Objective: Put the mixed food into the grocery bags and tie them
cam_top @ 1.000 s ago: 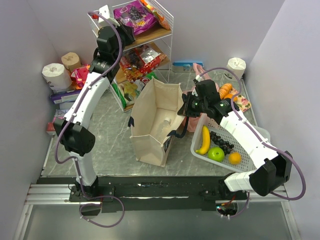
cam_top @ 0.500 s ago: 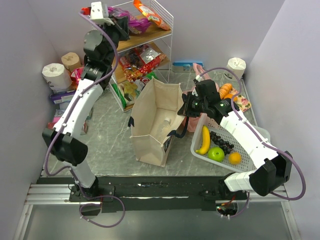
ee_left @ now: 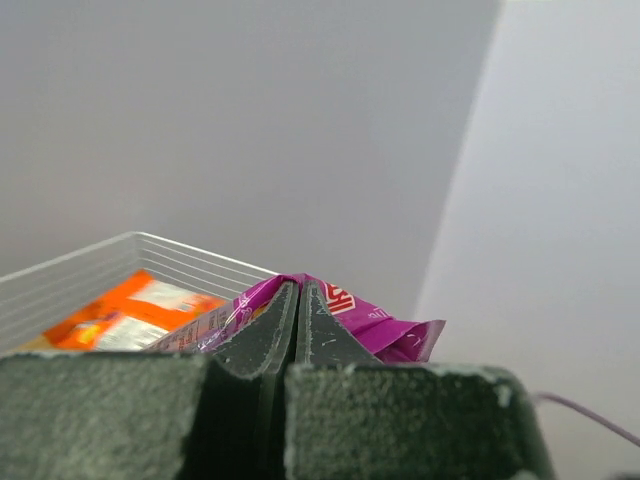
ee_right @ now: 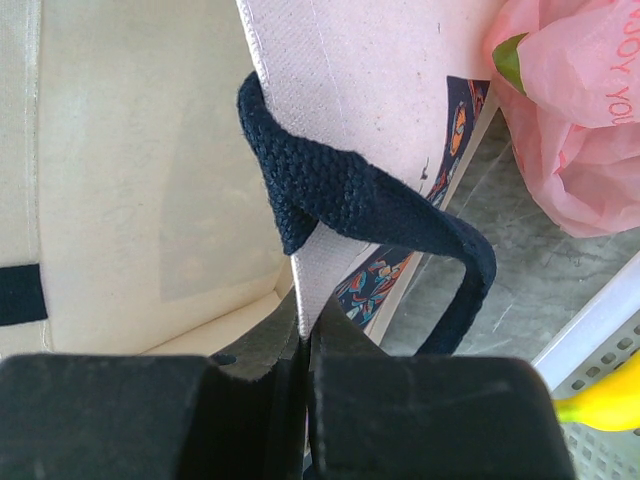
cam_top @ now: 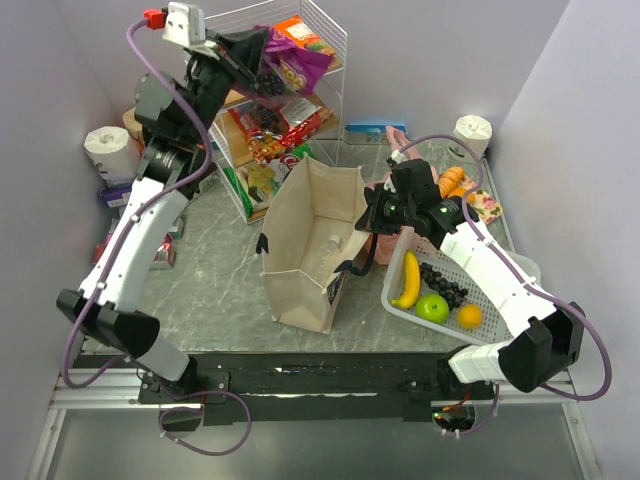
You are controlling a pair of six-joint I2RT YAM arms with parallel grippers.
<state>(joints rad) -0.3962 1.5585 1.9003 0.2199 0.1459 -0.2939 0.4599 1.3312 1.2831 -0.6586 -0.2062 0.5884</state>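
Observation:
My left gripper [cam_top: 252, 52] is shut on a purple snack packet [cam_top: 285, 70] and holds it in the air in front of the wire shelf's top level; the left wrist view shows the packet [ee_left: 380, 325] pinched between the shut jaws. My right gripper [cam_top: 368, 222] is shut on the right rim of the beige canvas tote [cam_top: 312, 240], which stands open in the middle; the right wrist view shows the rim [ee_right: 330, 280] and a dark strap handle [ee_right: 370, 200]. The pink plastic bag [ee_right: 575, 120] lies just right of the tote. A banana [cam_top: 408, 281], grapes [cam_top: 444, 283], green apple [cam_top: 432, 308] and orange [cam_top: 469, 316] lie in the white basket [cam_top: 530, 268].
The white wire shelf [cam_top: 330, 50] holds an orange packet [cam_top: 300, 32] on top and red packets [cam_top: 285, 122] below. Toilet-paper rolls stand at the left [cam_top: 100, 146] and back right [cam_top: 472, 130]. Boxes lie by the left wall. Walls close in on both sides.
My left arm has lifted the purple packet off the shelf's top level and swung up and toward the front of the shelf. The right arm has not moved.

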